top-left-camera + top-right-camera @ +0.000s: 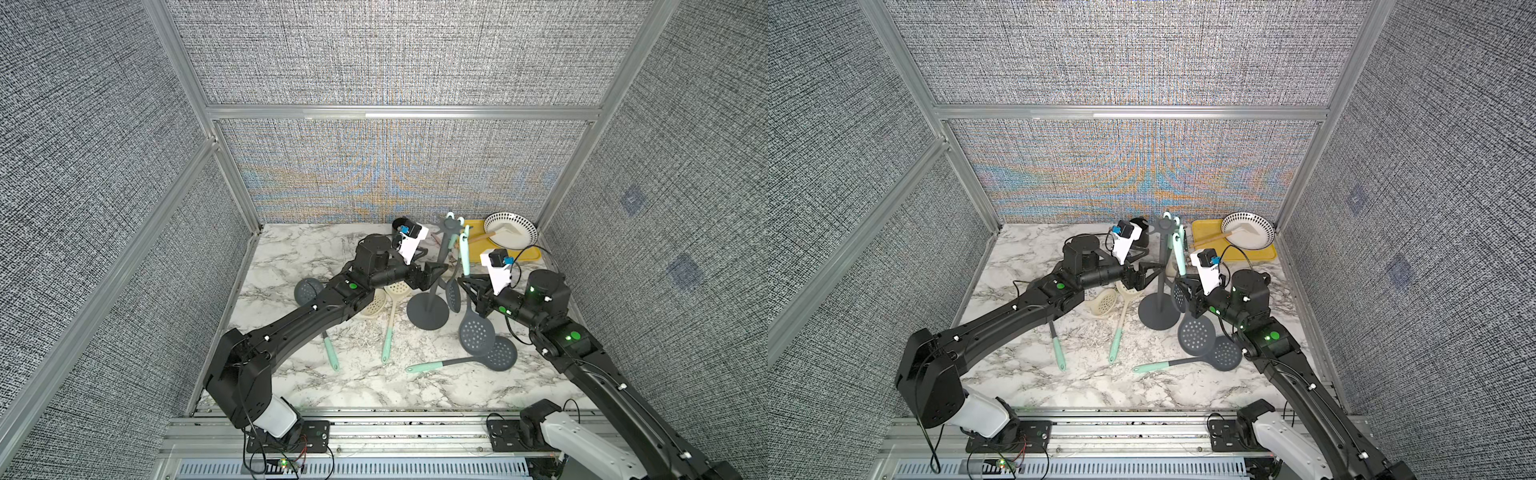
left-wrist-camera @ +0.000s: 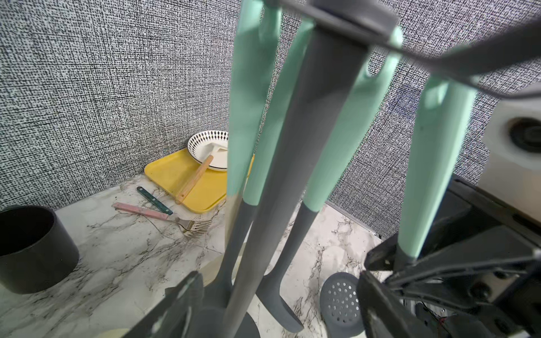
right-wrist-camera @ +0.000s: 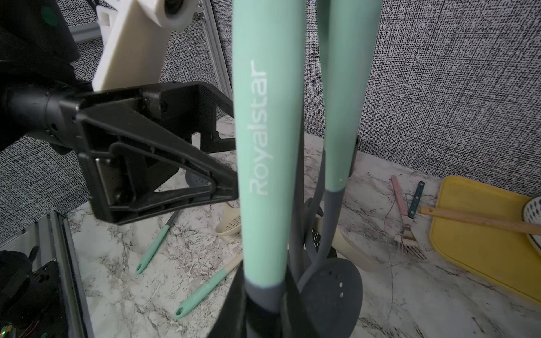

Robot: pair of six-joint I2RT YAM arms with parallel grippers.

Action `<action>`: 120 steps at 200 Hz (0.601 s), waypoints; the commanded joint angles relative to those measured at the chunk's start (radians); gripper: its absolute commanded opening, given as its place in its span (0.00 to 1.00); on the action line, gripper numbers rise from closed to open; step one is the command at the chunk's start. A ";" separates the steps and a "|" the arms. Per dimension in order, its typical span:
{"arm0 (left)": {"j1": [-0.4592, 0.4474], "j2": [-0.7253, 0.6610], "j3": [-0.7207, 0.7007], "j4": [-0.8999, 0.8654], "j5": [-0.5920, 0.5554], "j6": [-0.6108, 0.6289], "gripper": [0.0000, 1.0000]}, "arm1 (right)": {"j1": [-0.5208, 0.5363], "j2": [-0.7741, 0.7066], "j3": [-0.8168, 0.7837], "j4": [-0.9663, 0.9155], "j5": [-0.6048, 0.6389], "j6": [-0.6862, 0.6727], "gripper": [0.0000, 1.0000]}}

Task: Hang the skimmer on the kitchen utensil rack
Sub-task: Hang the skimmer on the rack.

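In both top views my right end effector [image 1: 468,289] pinches the skimmer [image 1: 466,257] at its grey neck, just under the mint handle, close beside the kitchen utensil rack [image 1: 428,313]. The handle stands nearly upright, its tip up at the rack's crown [image 1: 451,226], and the perforated head hangs clear of the tabletop [image 1: 316,249]. My left end effector [image 1: 436,274] is spread on either side of the rack's pole, not clamped on it. A loose grey skimmer [image 1: 498,353] lies in front of the rack's base.

From my left wrist, the pole [image 2: 281,175] rises between my spread fingers. Several mint handles hang from the crown, and the tip of the one I hold sits right at a hook arm. Whether its loop is over the hook I cannot tell.

From my right wrist, my fingers are pressed onto the handle's lower end, with a hung handle [image 3: 345,102] just behind it.

I judge pick-up and lift done; seating the loop and letting go remain.
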 commanded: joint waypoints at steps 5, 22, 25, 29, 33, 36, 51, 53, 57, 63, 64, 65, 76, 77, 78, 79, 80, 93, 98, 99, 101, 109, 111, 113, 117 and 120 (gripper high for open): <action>0.000 -0.002 -0.003 0.038 0.006 0.001 0.84 | -0.001 0.029 -0.010 0.017 0.023 0.035 0.00; 0.000 -0.008 -0.009 0.040 0.000 0.001 0.84 | -0.001 0.054 -0.006 0.045 0.018 0.042 0.00; 0.000 -0.009 -0.011 0.040 -0.002 0.000 0.84 | -0.002 0.056 -0.004 0.050 0.017 0.042 0.00; 0.000 -0.012 -0.013 0.040 -0.003 0.001 0.84 | -0.001 0.061 -0.002 0.053 0.013 0.042 0.00; 0.000 -0.014 -0.016 0.040 -0.006 0.001 0.85 | -0.001 0.069 0.000 0.056 0.010 0.042 0.00; 0.001 -0.015 -0.018 0.040 -0.008 0.000 0.85 | -0.001 0.072 0.001 0.057 0.008 0.043 0.00; 0.000 -0.026 -0.034 0.038 -0.022 0.001 0.85 | -0.001 0.089 0.007 0.063 -0.011 0.038 0.02; 0.000 -0.028 -0.036 0.037 -0.025 0.002 0.85 | -0.001 0.091 0.007 0.063 -0.014 0.037 0.04; 0.000 -0.032 -0.040 0.037 -0.031 0.003 0.85 | -0.001 0.091 0.007 0.063 -0.016 0.037 0.09; 0.000 -0.040 -0.050 0.035 -0.037 0.006 0.86 | -0.001 0.091 0.006 0.064 -0.020 0.036 0.15; 0.000 -0.041 -0.051 0.034 -0.039 0.006 0.86 | -0.001 0.090 0.006 0.064 -0.021 0.036 0.16; 0.000 -0.043 -0.053 0.034 -0.040 0.006 0.86 | 0.000 0.090 0.005 0.064 -0.021 0.036 0.17; 0.000 -0.059 -0.072 0.030 -0.062 0.010 0.87 | -0.001 0.082 -0.003 0.070 -0.024 0.036 0.29; 0.000 -0.060 -0.074 0.030 -0.063 0.010 0.87 | -0.001 0.081 -0.004 0.072 -0.024 0.036 0.30; 0.000 -0.063 -0.075 0.030 -0.066 0.009 0.88 | -0.002 0.080 -0.005 0.072 -0.024 0.037 0.31; 0.000 -0.065 -0.077 0.029 -0.067 0.009 0.88 | -0.001 0.080 -0.006 0.072 -0.024 0.037 0.32; 0.000 -0.066 -0.079 0.029 -0.069 0.009 0.88 | -0.001 0.079 -0.006 0.072 -0.024 0.037 0.33; 0.000 -0.085 -0.103 0.026 -0.095 0.010 0.90 | -0.001 0.068 -0.012 0.072 -0.021 0.039 0.43; 0.000 -0.093 -0.113 0.024 -0.103 0.010 0.91 | 0.000 0.064 -0.014 0.072 -0.021 0.037 0.46; 0.000 -0.094 -0.115 0.024 -0.106 0.010 0.91 | 0.000 0.063 -0.014 0.072 -0.021 0.037 0.47; 0.000 -0.098 -0.119 0.023 -0.110 0.011 0.91 | 0.000 0.061 -0.014 0.072 -0.021 0.037 0.48; 0.000 -0.109 -0.131 0.020 -0.124 0.010 0.92 | 0.000 0.055 -0.014 0.071 -0.017 0.037 0.51; 0.000 -0.112 -0.135 0.020 -0.128 0.010 0.92 | -0.001 0.054 -0.014 0.071 -0.016 0.037 0.51; 0.000 -0.116 -0.138 0.018 -0.131 0.009 0.92 | -0.002 0.053 -0.014 0.071 -0.017 0.036 0.52; 0.000 -0.120 -0.144 0.016 -0.137 0.009 0.92 | -0.001 0.049 -0.013 0.071 -0.015 0.036 0.53; 0.000 -0.125 -0.148 0.013 -0.141 0.009 0.93 | -0.001 0.048 -0.014 0.069 -0.015 0.036 0.53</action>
